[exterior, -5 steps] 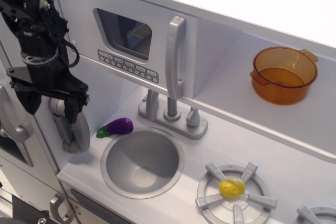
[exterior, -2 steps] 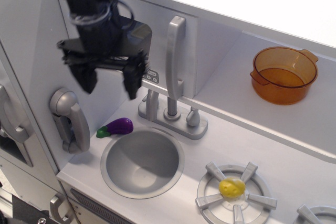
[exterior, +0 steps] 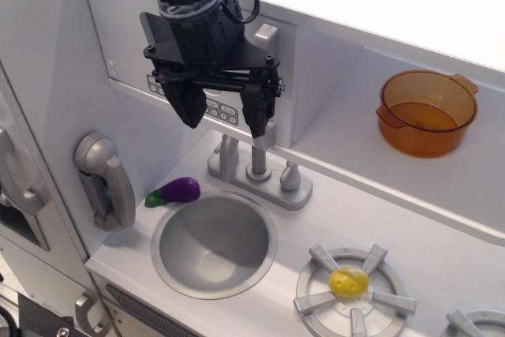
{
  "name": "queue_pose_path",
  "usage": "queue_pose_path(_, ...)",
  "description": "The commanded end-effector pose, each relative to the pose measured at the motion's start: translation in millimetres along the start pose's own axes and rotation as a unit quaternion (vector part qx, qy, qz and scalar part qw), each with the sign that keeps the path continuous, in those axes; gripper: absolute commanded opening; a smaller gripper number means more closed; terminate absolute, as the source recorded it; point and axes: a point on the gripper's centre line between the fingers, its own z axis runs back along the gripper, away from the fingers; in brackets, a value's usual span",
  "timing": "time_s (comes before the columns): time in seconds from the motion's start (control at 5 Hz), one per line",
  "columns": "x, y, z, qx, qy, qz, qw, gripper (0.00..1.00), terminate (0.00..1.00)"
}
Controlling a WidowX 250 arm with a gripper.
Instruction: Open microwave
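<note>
Nearest the camera lay the burner [exterior: 353, 283] with a yellow piece at its centre and, to its left, the round sink [exterior: 213, 244]; a purple eggplant [exterior: 177, 190] rested on the counter just beside the sink's far rim, with the grey phone [exterior: 104, 181] mounted on the side wall to the left. Behind the sink stood the faucet [exterior: 259, 170]. Above the faucet hung the gripper [exterior: 223, 114], its two dark fingers pointing downward and spread wide apart with nothing between them. It hid most of the microwave [exterior: 118, 45], whose door appeared closed flush in the upper cabinet; only part of the button row and the top and lower end of the vertical handle [exterior: 264, 37] showed past the tool. The right finger [exterior: 254, 110] stood just in front of the handle, though whether it touched could not be told from this single view. Farther right an orange pot [exterior: 427, 111] sat on the shelf, well apart from the work. Judged from this pose, the grasp was not yet made. The chief risk was misalignment: if the fingers closed without straddling the handle, they would pinch air or press on the door face and buttons. A finger could also slide off the smooth handle during the pull, or the low-hanging tool might strike the faucet as the door swung outward.
</note>
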Motion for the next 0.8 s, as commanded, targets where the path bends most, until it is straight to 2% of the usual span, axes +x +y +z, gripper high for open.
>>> queue_pose_path(0.0, 22.5, -10.3, 24.2, -0.003, -0.082, -0.010, 0.9965, 1.00, 0.00)
queue_pose_path(0.4, 39.1, -18.5, 17.7, 0.019, -0.125, -0.003, 0.9920, 1.00, 0.00)
queue_pose_path(0.6, 43.5, -19.4, 16.3, 0.014, -0.136, -0.001, 0.9906, 0.00, 0.00)
